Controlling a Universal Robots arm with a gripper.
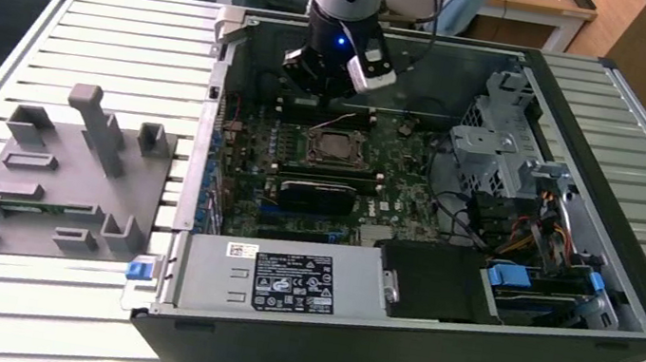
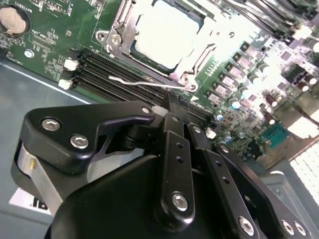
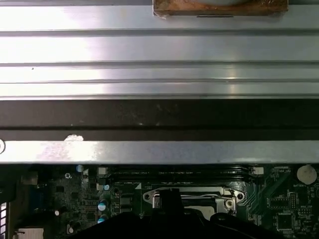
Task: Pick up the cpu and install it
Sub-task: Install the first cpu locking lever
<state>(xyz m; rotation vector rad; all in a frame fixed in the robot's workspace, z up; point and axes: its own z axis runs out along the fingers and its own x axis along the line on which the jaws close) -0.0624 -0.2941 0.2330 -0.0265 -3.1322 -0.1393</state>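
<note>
Your gripper (image 1: 334, 87) hangs inside the open computer case (image 1: 615, 282), above the far part of the motherboard (image 1: 296, 187) in the exterior view, just beyond the socket. The cpu (image 1: 332, 148) already sits in that socket, its silver-grey top facing up and framed by the metal retention bracket; in the second wrist view the cpu (image 2: 167, 31) shows pale and flat inside the bracket (image 2: 115, 31), with a thin wire lever (image 2: 144, 82) lying along the memory slots (image 2: 129, 79) beside it.

In that same view the gripper (image 2: 175, 107) has its black fingers (image 2: 172, 117) drawn together with nothing between them, so you are looking at closed, empty fingers (the tips are near the socket's edge, but you cannot tell whether they touch the board). The first wrist view shows the socket frame (image 3: 192, 194) low in the picture, with the case wall (image 3: 159, 152) and the slatted table (image 3: 159, 55) beyond it.

Outside the case, on the exterior view's left, a grey plastic fixture (image 1: 61, 176) with upright blocks rests on the table (image 1: 12, 29), well apart from the arm. A black heatsink module (image 1: 321, 193) lies on the board on the near side of the socket.
</note>
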